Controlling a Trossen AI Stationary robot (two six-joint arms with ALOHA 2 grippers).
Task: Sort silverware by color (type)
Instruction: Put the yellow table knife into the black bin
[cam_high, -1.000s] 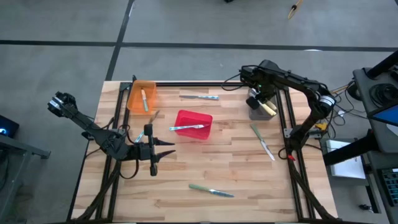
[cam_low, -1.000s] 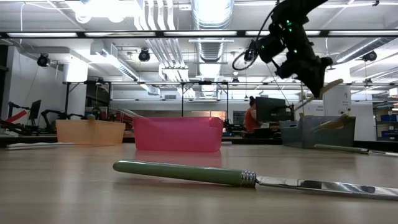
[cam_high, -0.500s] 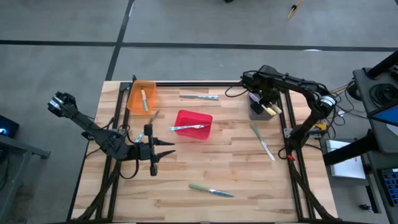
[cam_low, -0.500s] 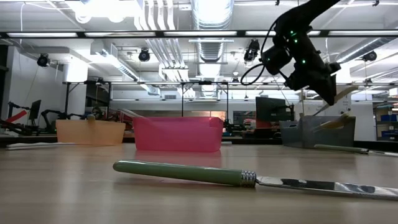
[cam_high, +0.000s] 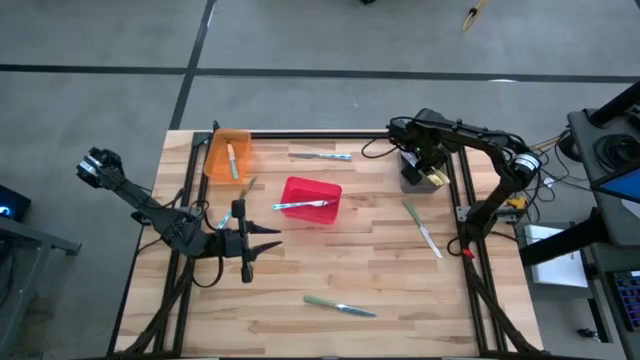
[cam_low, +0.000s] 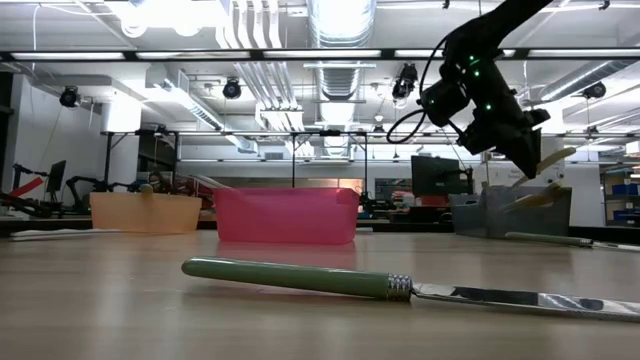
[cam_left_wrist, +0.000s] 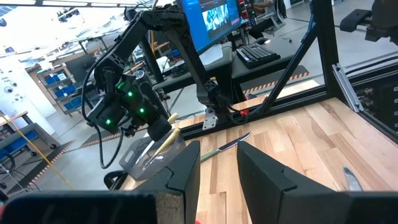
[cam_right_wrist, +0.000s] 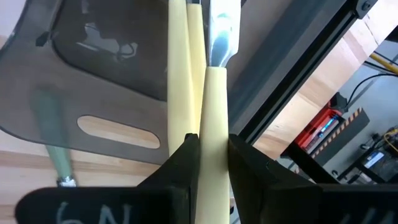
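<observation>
My right gripper (cam_high: 428, 172) hovers over the grey bin (cam_high: 410, 181) at the table's far right and is shut on a yellow-handled utensil (cam_right_wrist: 209, 106). Another yellow-handled utensil (cam_right_wrist: 177, 68) lies in that bin. A blue-handled utensil (cam_high: 303, 204) lies across the red bin (cam_high: 312, 190), and one utensil (cam_high: 232, 160) lies in the orange bin (cam_high: 228, 150). A blue-handled utensil (cam_high: 322, 155) and two green-handled knives (cam_high: 422, 228) (cam_high: 340, 306) lie flat on the table. My left gripper (cam_high: 250, 242) waits open, high over the table's left half. My right gripper pinches the yellow handle (cam_right_wrist: 210, 134) between its two fingers. The handle runs forward along the fingers, and the metal end (cam_right_wrist: 221, 31) points away from them over the grey bin. The fingers slant down from above, and the utensil sits tilted in the hold (cam_low: 555, 157).
The black frame rail (cam_high: 455, 190) runs close beside the grey bin on the right. A green handle (cam_right_wrist: 51, 121) shows beside the bin's wall. Bare wood lies between the red bin and the near green knife.
My right gripper has sunk toward the grey bin and shifted slightly toward the table's right and near edges, carrying the yellow-handled utensil with it. It has stayed shut on the handle. The left arm has kept still.
</observation>
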